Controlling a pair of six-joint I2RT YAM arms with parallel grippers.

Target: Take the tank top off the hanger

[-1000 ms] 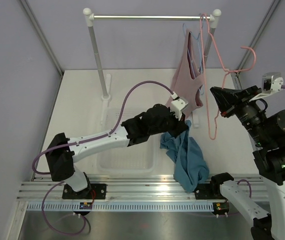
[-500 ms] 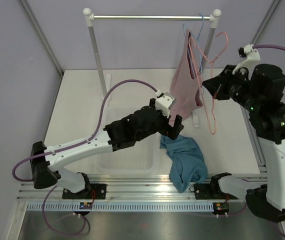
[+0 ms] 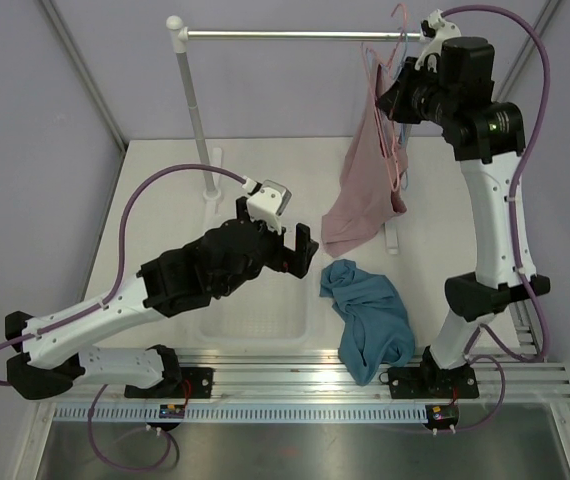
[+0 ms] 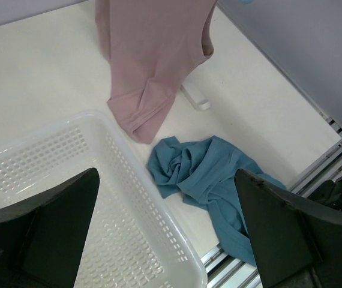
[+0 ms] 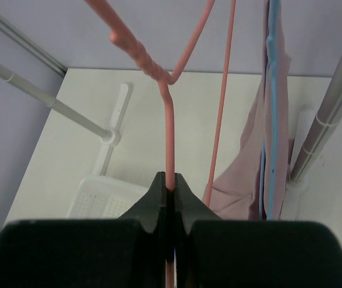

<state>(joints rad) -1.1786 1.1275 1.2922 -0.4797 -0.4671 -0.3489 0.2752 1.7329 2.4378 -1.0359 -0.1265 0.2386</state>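
Observation:
The teal tank top [image 3: 370, 318] lies crumpled on the table by the front rail, off the hanger; it also shows in the left wrist view [image 4: 202, 173]. My left gripper [image 3: 301, 250] hangs open and empty above the basket's right edge, left of the top [image 4: 165, 173]. High at the rail's right end, my right gripper [image 3: 390, 97] is shut on the salmon-pink hanger [image 5: 170, 129]. The wire runs up from between its closed fingertips [image 5: 170, 183]. Its hook [image 3: 402, 18] sits about level with the rail.
A dusty-pink tank top [image 3: 365, 190] on a light-blue hanger [image 5: 272, 114] hangs from the rail [image 3: 295, 35]. A white mesh basket [image 4: 132, 174] sits under my left arm. The rack's right post [image 5: 330, 108] stands close to my right gripper.
My left gripper opened, let go of the teal top and drew back to the left. The right arm swung the salmon hanger up to the rail's right end.

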